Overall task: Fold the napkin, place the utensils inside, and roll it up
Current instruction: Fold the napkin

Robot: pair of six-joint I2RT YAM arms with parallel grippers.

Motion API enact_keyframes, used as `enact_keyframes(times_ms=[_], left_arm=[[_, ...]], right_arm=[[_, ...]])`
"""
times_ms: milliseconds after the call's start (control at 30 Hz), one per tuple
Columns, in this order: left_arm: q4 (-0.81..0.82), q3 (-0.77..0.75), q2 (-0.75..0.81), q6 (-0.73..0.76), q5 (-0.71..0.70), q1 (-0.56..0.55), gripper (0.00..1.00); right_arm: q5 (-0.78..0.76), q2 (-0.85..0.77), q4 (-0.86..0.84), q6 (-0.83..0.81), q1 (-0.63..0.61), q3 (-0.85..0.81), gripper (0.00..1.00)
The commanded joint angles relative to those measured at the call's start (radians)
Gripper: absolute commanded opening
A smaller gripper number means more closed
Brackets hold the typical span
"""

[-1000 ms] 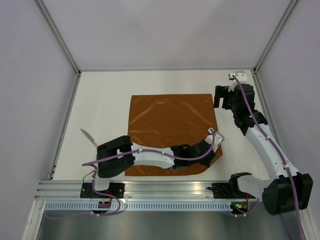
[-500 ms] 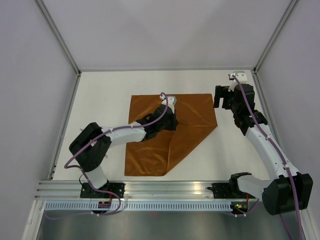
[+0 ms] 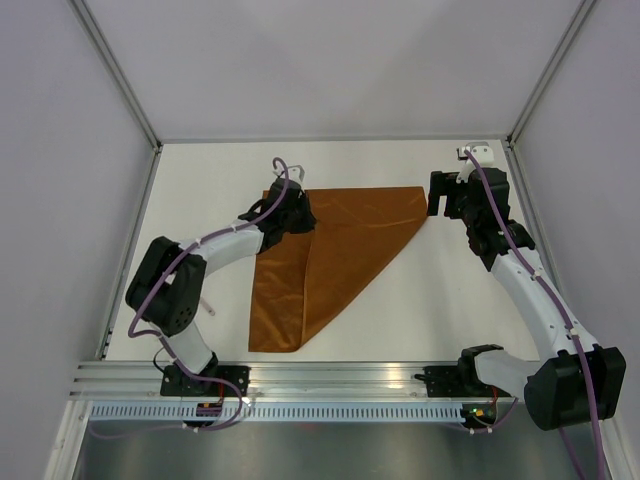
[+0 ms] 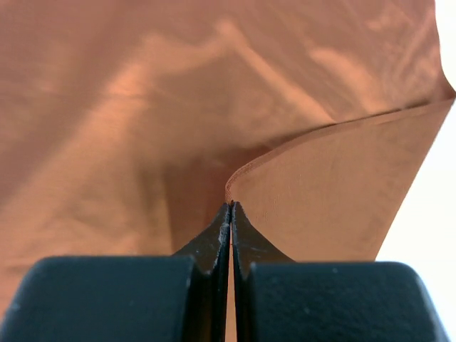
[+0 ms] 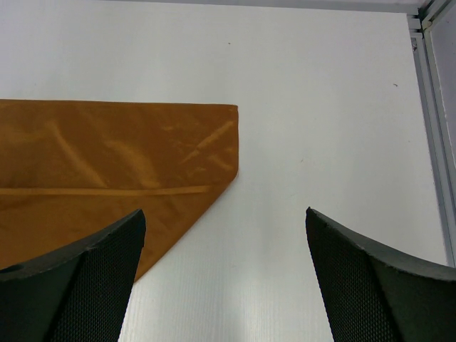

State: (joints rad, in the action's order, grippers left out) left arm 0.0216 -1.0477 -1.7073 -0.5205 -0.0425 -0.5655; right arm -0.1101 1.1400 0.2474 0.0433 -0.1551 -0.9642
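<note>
Two grippers: the left gripper [image 3: 297, 208] is clamped tight on a corner of the napkin [image 3: 335, 240]. The right gripper [image 3: 438, 195] hangs spread wide with nothing in it.
Where the napkin is: middle of the table [image 3: 200, 180]. It lies flat except for the pinched corner, which is still short of the cloth's far-left corner.
Why the left holds it so: looks like a corner-to-corner fold, so the pinch probably helps line the top layer up over the corner underneath before it's set down. The left wrist view shows the jaws pressed together on the edge, with cloth curling up out of them.
Why the right sits there: it's parked just beside the far-right corner, not touching. Probably it's keeping out of the way, or ready to pin that end of the crease.
Shape right now: roughly a triangle, with a strip of the lower layer showing along the left side.
Long axis: the diagonal crease, running near-left to far-right.
Pointing: one tip aims at the right gripper, the other at the near edge of the table.
</note>
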Motion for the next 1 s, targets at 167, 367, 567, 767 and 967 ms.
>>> enact_keyframes(times_ms=[167,367,567,767,967], left_arm=[[-0.095,-0.123,-0.02,0.043,0.078,0.143,0.02],[-0.132,-0.184,-0.067,0.057,0.099,0.206,0.02],[-0.164,-0.253,-0.112,0.07,0.112,0.248,0.02],[-0.193,-0.304,-0.144,0.083,0.115,0.277,0.02],[-0.215,-0.344,-0.17,0.096,0.112,0.295,0.02]], right_arm=[[-0.013,-0.008,-0.007,-0.013,-0.004,-0.025,0.98],[-0.011,-0.009,-0.007,-0.014,-0.004,-0.025,0.98],[-0.013,-0.009,-0.008,-0.014,-0.004,-0.024,0.98],[-0.013,-0.013,-0.01,-0.013,-0.003,-0.024,0.98],[-0.014,-0.013,-0.008,-0.016,-0.004,-0.024,0.98]])
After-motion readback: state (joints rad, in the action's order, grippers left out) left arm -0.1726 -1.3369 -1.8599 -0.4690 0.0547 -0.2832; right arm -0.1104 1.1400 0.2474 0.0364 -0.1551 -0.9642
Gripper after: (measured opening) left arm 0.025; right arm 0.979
